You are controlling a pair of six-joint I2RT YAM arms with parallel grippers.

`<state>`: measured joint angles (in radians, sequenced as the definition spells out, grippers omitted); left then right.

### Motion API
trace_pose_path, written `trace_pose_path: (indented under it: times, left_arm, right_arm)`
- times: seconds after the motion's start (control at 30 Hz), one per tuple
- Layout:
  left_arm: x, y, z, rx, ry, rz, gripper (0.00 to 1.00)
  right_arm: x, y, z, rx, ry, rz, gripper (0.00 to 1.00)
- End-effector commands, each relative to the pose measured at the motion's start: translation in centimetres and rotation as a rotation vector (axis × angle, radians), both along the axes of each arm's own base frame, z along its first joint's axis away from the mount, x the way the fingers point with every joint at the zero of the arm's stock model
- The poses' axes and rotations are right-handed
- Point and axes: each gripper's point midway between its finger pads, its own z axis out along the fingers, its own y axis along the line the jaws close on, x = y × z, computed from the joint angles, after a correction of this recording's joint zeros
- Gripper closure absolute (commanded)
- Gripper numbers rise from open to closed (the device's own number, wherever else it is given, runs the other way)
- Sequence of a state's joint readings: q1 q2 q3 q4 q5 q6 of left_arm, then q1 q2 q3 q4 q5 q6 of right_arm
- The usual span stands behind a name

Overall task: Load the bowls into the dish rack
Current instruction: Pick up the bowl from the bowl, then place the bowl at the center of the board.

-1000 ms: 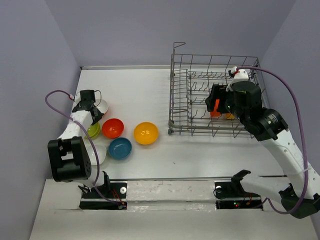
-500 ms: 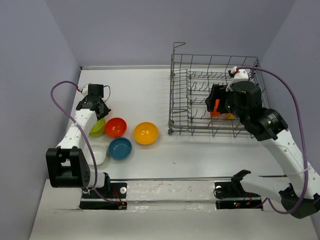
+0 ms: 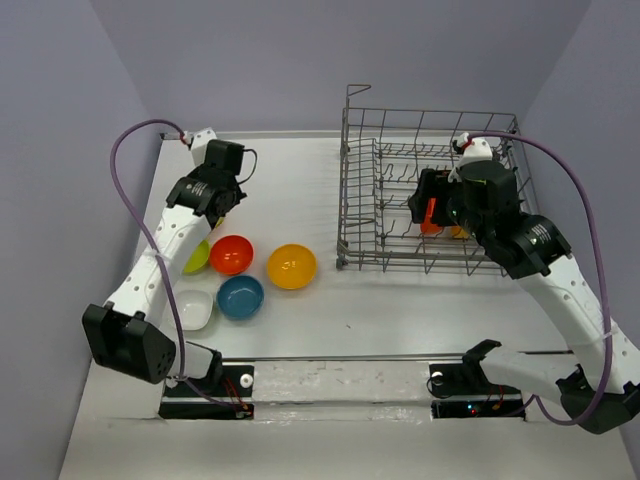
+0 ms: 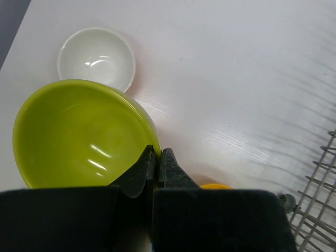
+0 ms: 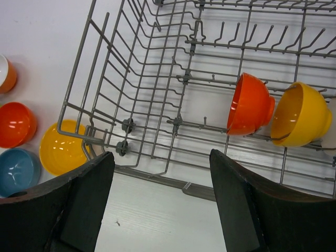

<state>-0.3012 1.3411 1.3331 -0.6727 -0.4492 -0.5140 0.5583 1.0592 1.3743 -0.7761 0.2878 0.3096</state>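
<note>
Three bowls are seated in the rack, a green bowl is pinched by the left gripper left of it, several are left on the counter, and the right gripper is held wide.

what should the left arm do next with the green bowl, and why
Probably carry the green bowl right toward the dish rack, kept high. The left gripper is shut on its rim, and the red bowl and yellow bowl sit in between.
</note>
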Motion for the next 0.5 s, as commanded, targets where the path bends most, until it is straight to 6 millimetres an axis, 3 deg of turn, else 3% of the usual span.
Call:
trace_pose_path:
  times: [0.0, 0.03, 0.07, 0.13, 0.17, 0.2, 0.23, 0.3, 0.47]
  left_arm:
    - [2.3, -2.8, 2.5, 0.055, -0.05, -0.048, 1.0]
    - [3.2, -3.7, 1.6, 0.073, -0.024, -0.063, 1.0]
    - [3.9, -5.1, 2.5, 0.068, -0.045, -0.094, 1.0]
    - [5.1, -6.4, 2.3, 0.071, -0.038, -0.119, 1.0]
    - [5.9, -7.3, 1.0, 0.076, -0.004, -0.138, 1.0]
    - [6.8, -8.2, 1.7, 0.072, -0.023, -0.156, 1.0]
    - [7.6, -8.9, 0.5, 0.076, 0.001, -0.169, 1.0]
    - [8.8, -10.0, 0.4, 0.072, -0.006, -0.197, 1.0]
    - [11.1, -12.6, -4.0, 0.079, 0.074, -0.26, 1.0]
  right_arm:
    - [0.3, 0.5, 1.6, 0.022, -0.051, 0.014, 0.22]
    - [0.4, 0.5, 1.5, 0.02, -0.05, 0.012, 0.22]
    - [0.4, 0.4, 1.5, 0.017, -0.051, 0.009, 0.22]
    - [0.4, 0.4, 1.4, 0.015, -0.049, 0.008, 0.22]
    - [0.4, 0.4, 1.4, 0.015, -0.049, 0.008, 0.22]
    - [0.5, 0.4, 1.3, 0.013, -0.047, 0.005, 0.22]
    - [0.4, 0.4, 1.3, 0.013, -0.047, 0.005, 0.22]
    - [0.5, 0.3, 1.3, 0.011, -0.048, 0.002, 0.22]
    - [0.4, 0.2, 1.2, 0.01, -0.047, 0.001, 0.22]
